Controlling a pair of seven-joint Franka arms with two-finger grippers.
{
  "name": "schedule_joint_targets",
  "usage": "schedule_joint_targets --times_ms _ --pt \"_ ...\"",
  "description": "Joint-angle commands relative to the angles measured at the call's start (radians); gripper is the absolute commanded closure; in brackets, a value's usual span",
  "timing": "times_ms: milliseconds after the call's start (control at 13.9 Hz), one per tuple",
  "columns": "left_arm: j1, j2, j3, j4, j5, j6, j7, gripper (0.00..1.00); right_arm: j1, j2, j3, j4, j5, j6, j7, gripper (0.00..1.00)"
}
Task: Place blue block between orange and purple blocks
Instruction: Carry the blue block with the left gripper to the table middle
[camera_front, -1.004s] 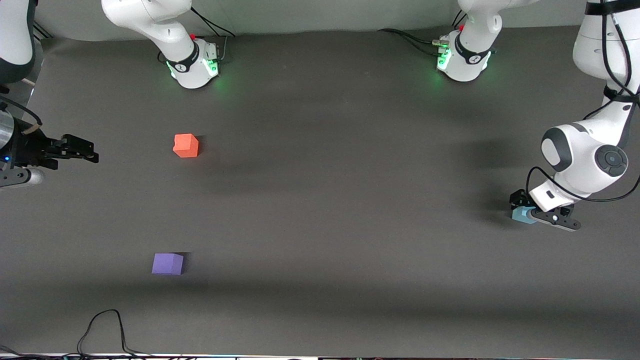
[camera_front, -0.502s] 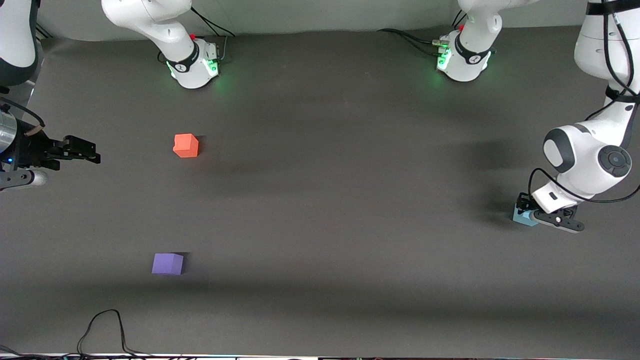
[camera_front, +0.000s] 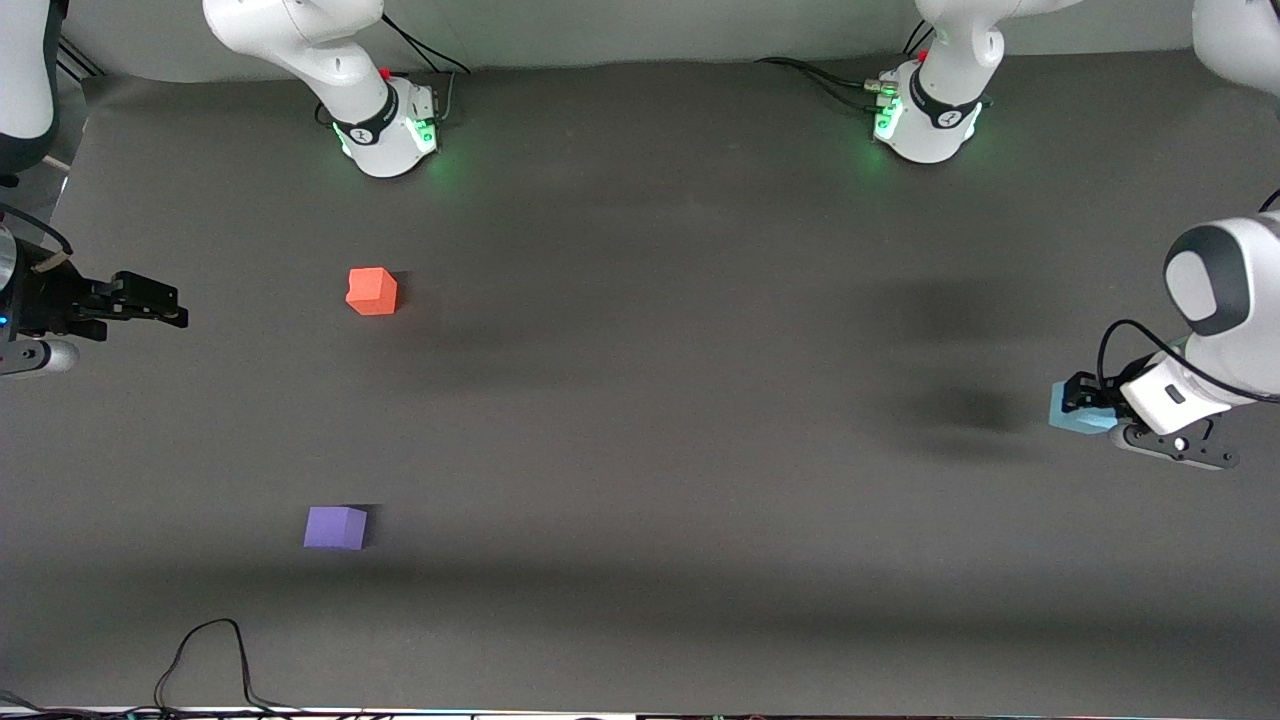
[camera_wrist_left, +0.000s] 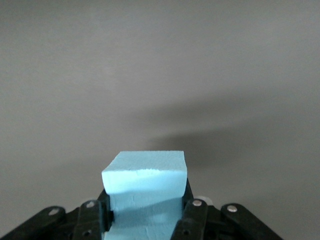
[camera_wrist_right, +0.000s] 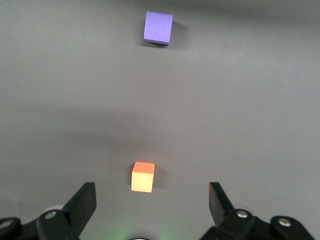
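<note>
Dark grey cloth covers the table. At the left arm's end, the left gripper is clamped on the blue block (lifted, its shadow apart from it on the cloth). The right gripper waits at the right arm's end, fingers spread wide. Near it sit the orange block and, nearer the front camera, the purple block, well apart.
</note>
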Motion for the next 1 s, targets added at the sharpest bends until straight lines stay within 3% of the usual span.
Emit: schedule_joint_targets --times_ms 0,358,789,932 --pt "-0.158 -0.002 0.010 0.084 -0.001 -0.122 -0.273 0.72 -0.014 0.000 -0.009 0.017 0.007 -0.010 -0.060 0.00" --pt "-0.478 0.054 0.007 0.209 -0.005 -0.139 -0.804 0.72 -0.014 -0.004 -0.010 0.022 0.007 -0.018 -0.086 0.00" --pt "-0.793 0.310 0.010 0.472 0.009 -0.122 -1.202 0.71 -0.015 -0.007 -0.030 0.020 0.006 -0.021 -0.172 0.00" --pt "-0.864 0.399 0.008 0.531 0.070 -0.081 -1.304 0.71 -0.015 -0.004 -0.055 0.022 0.007 -0.019 -0.237 0.00"
